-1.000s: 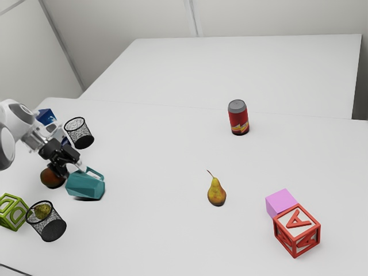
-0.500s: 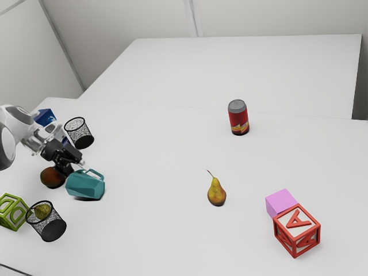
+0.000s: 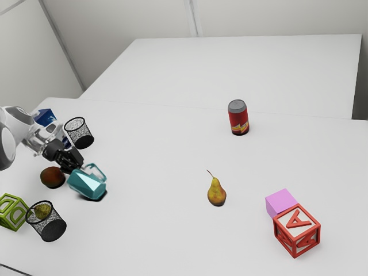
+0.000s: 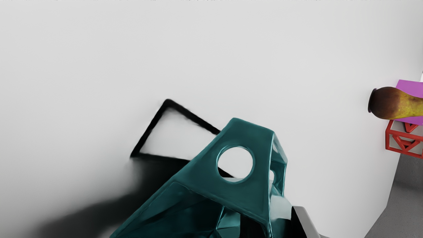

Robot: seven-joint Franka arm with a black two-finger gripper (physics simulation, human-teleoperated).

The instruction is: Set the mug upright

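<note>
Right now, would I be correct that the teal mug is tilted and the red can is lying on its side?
Not quite: the red can stands upright, as the exterior view shows. The teal mug is indeed tilted.

The mug [image 3: 86, 185] is teal, glossy and angular, its body built of flat facets that catch the light in paler patches. A looped handle [image 3: 98, 169] stands off its upper side. In the wrist view, a flat tapering teal panel shows a clean round hole. The mug is tipped well over on its side, not upright, with its handle side at the claw [image 3: 77, 165], which grips it. It sits just beside the round brown fruit [image 3: 53, 177], on that fruit's side toward the exterior view's right. Whether it touches the tabletop [image 3: 149, 190] is hard to tell.
</note>
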